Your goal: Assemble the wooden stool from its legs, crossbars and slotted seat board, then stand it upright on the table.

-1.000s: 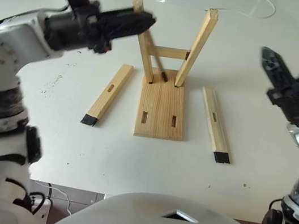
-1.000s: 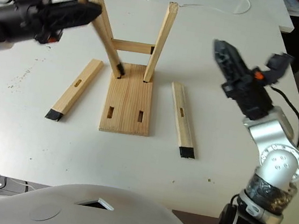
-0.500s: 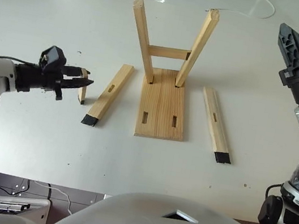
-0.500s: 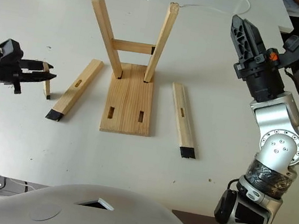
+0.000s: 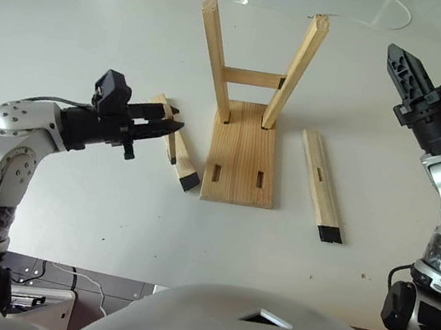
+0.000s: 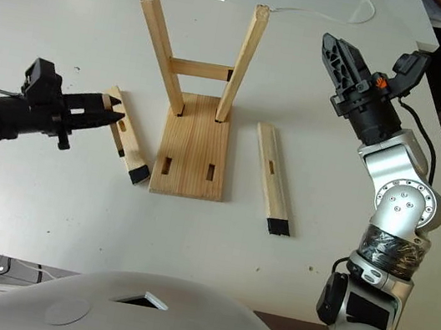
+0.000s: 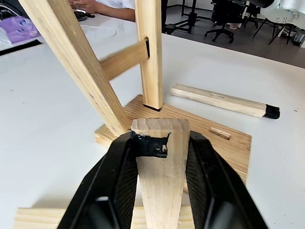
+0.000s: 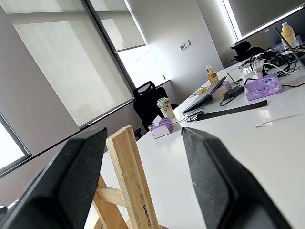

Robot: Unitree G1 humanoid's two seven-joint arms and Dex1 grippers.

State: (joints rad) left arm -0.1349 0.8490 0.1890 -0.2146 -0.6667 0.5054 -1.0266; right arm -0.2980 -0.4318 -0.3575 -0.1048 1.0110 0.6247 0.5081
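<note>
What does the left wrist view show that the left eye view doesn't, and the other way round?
Only the left wrist view shows the grip close up: the left gripper is shut on both sides of a wooden piece with a black-marked end. Only the left eye view shows the right gripper, raised and open at the right. Both show the seat board, the two standing legs joined by a crossbar, and the loose leg lying beside the board.

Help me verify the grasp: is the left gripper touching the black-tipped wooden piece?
Touching. Left wrist view: the left gripper presses both sides of the black-tipped wooden piece.
</note>
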